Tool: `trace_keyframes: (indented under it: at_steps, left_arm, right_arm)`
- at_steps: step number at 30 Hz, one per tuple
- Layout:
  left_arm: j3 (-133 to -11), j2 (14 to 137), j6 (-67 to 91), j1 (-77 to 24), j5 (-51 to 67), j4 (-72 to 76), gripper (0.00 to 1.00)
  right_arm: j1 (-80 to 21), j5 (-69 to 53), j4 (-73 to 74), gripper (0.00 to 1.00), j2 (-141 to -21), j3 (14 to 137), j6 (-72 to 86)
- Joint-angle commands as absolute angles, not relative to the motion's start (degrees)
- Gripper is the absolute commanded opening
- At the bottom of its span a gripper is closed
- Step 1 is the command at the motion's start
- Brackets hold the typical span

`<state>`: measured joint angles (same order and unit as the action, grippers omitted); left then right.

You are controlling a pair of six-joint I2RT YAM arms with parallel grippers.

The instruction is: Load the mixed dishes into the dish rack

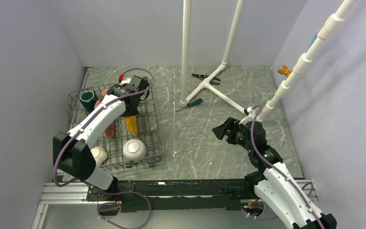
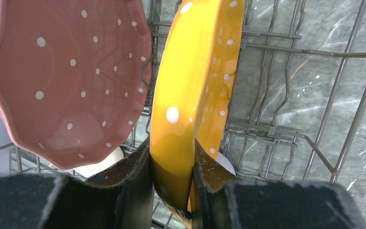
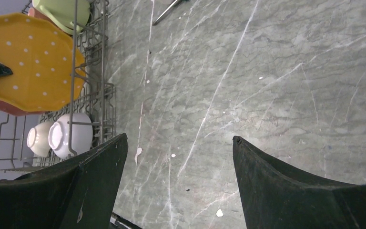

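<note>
My left gripper [image 2: 171,176] sits nearest the lens, its fingers clamped on the rim of the yellow-orange plate [image 2: 190,86]. The plate stands on edge and runs straight away from the fingers into the dish rack [image 1: 145,129], just beside the pink scalloped plate [image 2: 71,81], faces roughly parallel. The left arm reaches over the rack, wrist pitched down. My right gripper [image 3: 180,148] hangs spread and empty over the table [image 3: 267,95], well apart from the rack.
</note>
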<state>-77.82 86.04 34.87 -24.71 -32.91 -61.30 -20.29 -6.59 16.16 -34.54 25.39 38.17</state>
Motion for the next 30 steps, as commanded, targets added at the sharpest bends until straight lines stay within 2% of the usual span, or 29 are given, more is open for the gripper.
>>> trace_keyframes:
  at_steps: [1,11,18,23,30]
  left_arm:
    - [-79.8,86.2,34.6,-24.3,-36.5,-59.4,0.0]
    - [-79.8,89.4,34.6,-24.3,-34.5,-59.1,0.0]
    - [-77.9,87.8,33.6,-24.3,-32.9,-56.9,0.45]
    - [-78.1,87.1,33.5,-24.3,-33.6,-57.9,0.48]
    - [-78.2,85.2,32.8,-24.3,-34.0,-58.5,0.71]
  right_arm:
    - [-20.2,-7.9,12.6,0.82,-35.4,25.0,38.6]
    - [-20.2,-8.0,11.6,0.82,-36.1,24.1,39.0]
    - [-20.2,-8.4,11.0,0.82,-36.7,23.4,39.4]
    - [-20.2,-8.3,10.8,0.82,-36.8,23.4,39.5]
    - [-20.2,-8.6,10.6,0.82,-36.9,23.2,39.8]
